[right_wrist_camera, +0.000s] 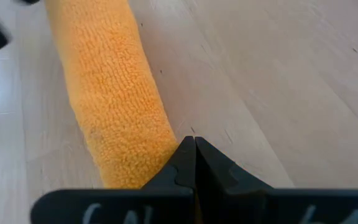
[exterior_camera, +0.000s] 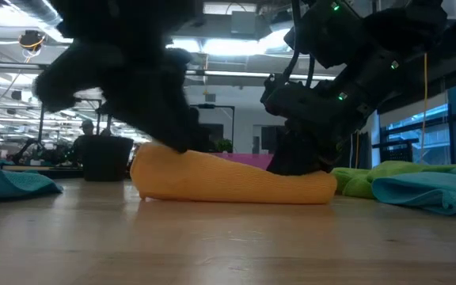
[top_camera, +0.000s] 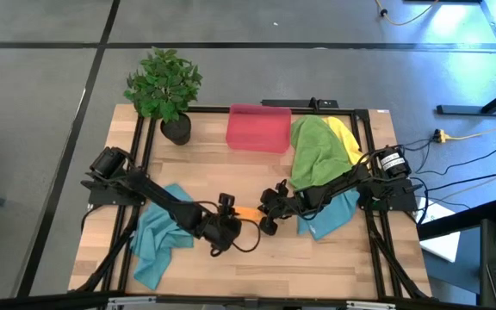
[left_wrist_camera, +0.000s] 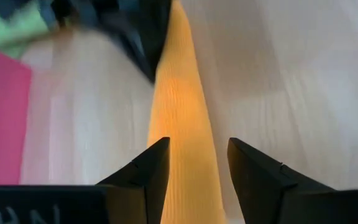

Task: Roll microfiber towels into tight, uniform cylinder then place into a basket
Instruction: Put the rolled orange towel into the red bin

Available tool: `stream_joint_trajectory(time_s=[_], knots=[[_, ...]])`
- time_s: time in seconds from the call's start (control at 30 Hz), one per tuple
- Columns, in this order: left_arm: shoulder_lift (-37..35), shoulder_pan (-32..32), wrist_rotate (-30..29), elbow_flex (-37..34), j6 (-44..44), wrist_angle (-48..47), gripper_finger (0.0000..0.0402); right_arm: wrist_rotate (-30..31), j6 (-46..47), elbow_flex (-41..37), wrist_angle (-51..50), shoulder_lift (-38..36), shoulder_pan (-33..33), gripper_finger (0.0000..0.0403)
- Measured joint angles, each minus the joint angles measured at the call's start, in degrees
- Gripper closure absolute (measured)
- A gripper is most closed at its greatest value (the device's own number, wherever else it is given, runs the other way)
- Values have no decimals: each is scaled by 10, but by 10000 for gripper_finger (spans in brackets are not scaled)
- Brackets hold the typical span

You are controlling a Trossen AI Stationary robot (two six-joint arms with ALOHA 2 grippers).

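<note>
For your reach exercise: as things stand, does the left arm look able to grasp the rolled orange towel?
Probably yes. The left gripper is open astride one end of the orange towel, with nothing between; the shut right gripper sits at the other end.

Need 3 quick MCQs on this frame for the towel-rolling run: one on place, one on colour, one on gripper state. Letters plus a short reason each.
1. Where does the rolled orange towel lie?
A. in the basket
B. on the table between the two grippers
C. on top of the green towel

2. What colour is the basket?
A. red-pink
B. black
C. yellow

3. How do the right gripper fingers stand?
A. wide open
B. shut together
C. around the plant pot

Answers:
1 B: the high view shows the roll on bare wood with the left gripper at one end and the right gripper at the other.
2 A: it shows red-pink at the table's far edge beside the plant.
3 B: the right wrist view shows its fingers meeting with no gap, at the roll's end.
</note>
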Motion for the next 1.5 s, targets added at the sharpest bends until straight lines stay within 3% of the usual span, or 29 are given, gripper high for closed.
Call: stream_joint_trajectory(time_s=[0.4,0.7,1.0,1.37,1.5], knots=[[1,11,6,0,4,-24,158,-2,0,0,0,0,0,399],[44,9,25,0,4,-46,157,-5,0,0,0,0,0,399],[63,9,24,2,4,-49,217,-6,-1,0,0,0,0,399],[66,11,25,0,-10,-52,383,-11,-58,0,9,-2,2,382],[66,11,25,0,-17,-53,385,-15,-95,-2,2,-36,14,352]])
